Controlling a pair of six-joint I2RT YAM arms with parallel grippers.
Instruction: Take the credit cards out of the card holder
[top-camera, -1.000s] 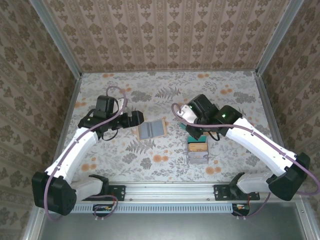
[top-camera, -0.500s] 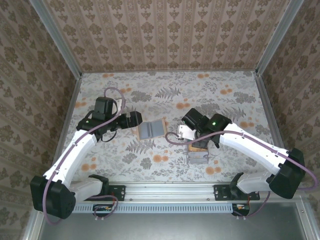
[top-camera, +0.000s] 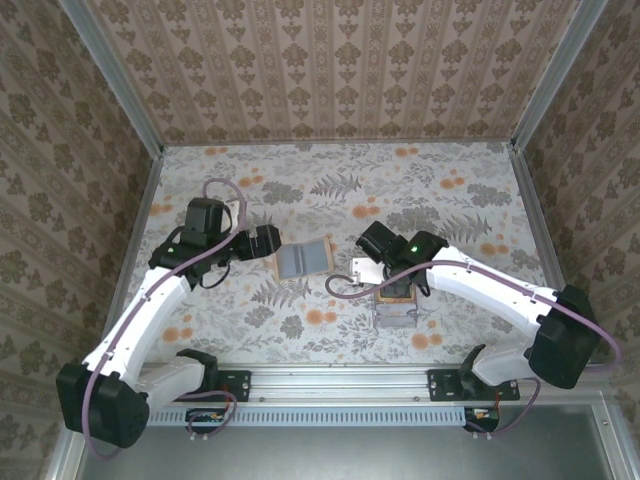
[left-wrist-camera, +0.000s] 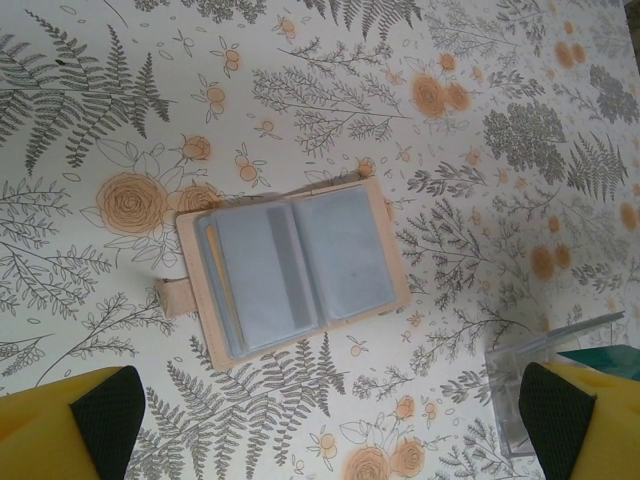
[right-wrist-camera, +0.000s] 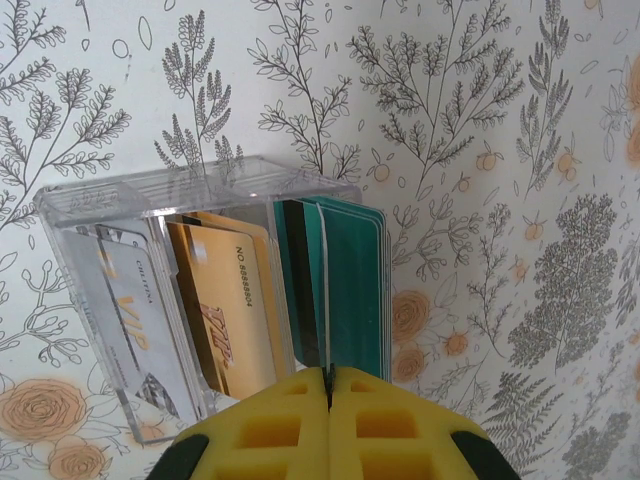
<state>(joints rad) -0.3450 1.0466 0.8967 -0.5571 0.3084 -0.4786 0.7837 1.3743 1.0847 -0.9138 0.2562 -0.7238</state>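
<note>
**Figure.** Two-arm card removal, judged to be partway through.

- **Left arm.** The left gripper (left-wrist-camera: 335, 412) hovered with its jaws spread wide, touching nothing.
- **Card holder.** The card holder (left-wrist-camera: 290, 270) lay ahead of the left fingertips, between the lines of the two fingers (left-wrist-camera: 100, 415). It was opened flat on the table (left-wrist-camera: 90, 90) with its grey-blue lining upward. This placement left the slots exposed to an approach from above. The wide spread suited either pinning the tan cover or reaching across it.
- **Card in the holder.** A yellow edge (left-wrist-camera: 222, 290) showed in the slot nearer the left finger and was judged to be a credit card not yet withdrawn. The pocket nearer the right finger appeared empty, though this could not be confirmed.
- **Right arm.** The right gripper (right-wrist-camera: 328, 382) was closed, its pads pressed together, with the clear box (right-wrist-camera: 200, 178) just beyond its fingertips.
- **Possible held card.** A thin pale line ran from the seam of the pads into the compartment holding the teal card (right-wrist-camera: 350, 290). It may have been a card pinched edge-on, but this could not be told.
- **Other cards in the box.** A gold card (right-wrist-camera: 225, 310) and a silver card (right-wrist-camera: 125, 300) stood on edge in the compartments left of the right fingertips. Upright storage held the sorted cards apart.
- **Next move.** This probably called for drawing the yellow edge out while the cover was stopped from sliding.
</note>
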